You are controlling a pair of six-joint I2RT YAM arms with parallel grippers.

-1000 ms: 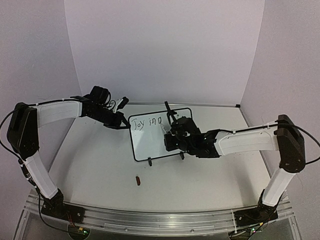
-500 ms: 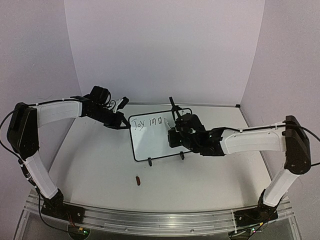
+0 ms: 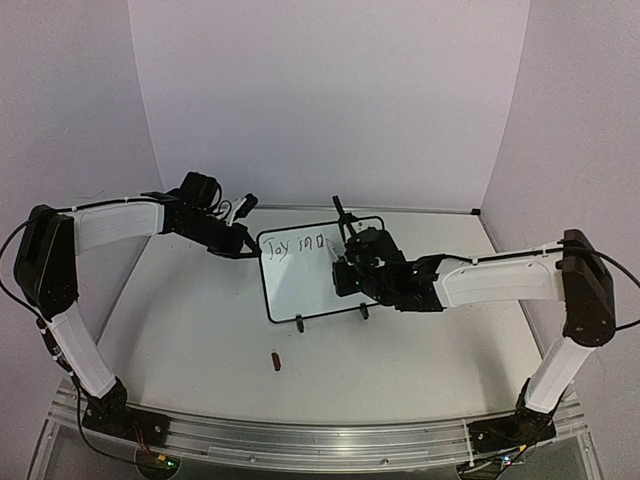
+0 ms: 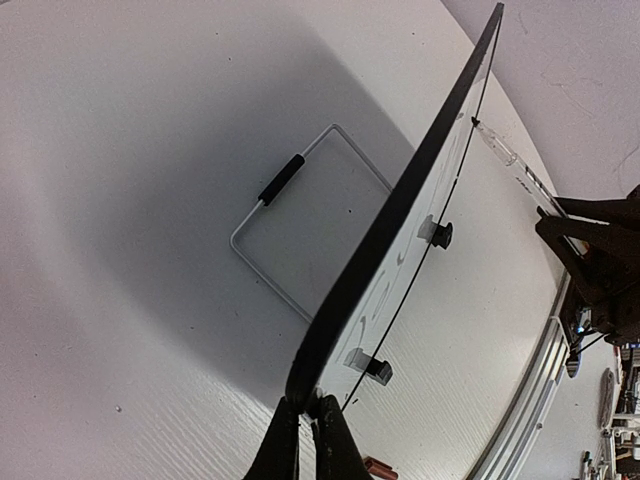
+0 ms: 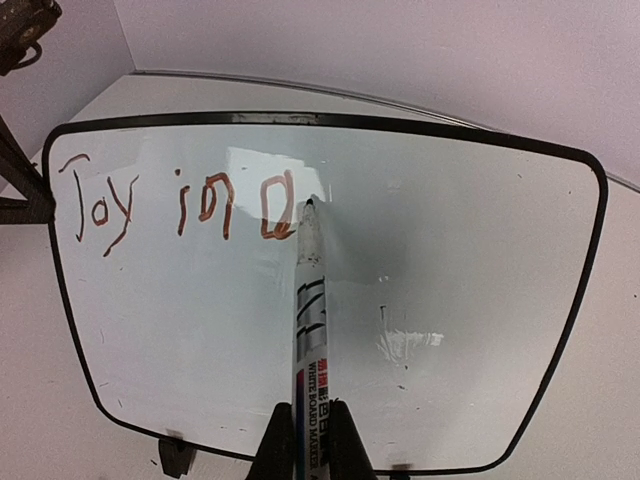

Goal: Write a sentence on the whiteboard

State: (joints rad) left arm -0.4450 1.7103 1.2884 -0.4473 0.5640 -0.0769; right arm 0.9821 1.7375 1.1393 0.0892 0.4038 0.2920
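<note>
The whiteboard (image 3: 300, 285) stands tilted on two black clip feet in the middle of the table, with red-brown writing "Joy in a" along its top. My left gripper (image 3: 250, 249) is shut on its upper left corner; the left wrist view shows the fingers (image 4: 308, 405) pinching the black frame (image 4: 400, 210). My right gripper (image 5: 308, 420) is shut on a white whiteboard marker (image 5: 309, 330). The marker tip is held a little off the whiteboard (image 5: 450, 280) just right of the last letter. From above, the right gripper (image 3: 342, 264) hovers in front of the board's right half.
A small red-brown cap (image 3: 276, 361) lies on the table in front of the board, also low in the left wrist view as the cap (image 4: 380, 466). A white wire stand (image 4: 290, 180) lies behind the board. Purple walls close in the back and sides.
My right gripper with the marker swung a little to the right, then came back slightly left along the writing line. The left arm and the board have not moved.
</note>
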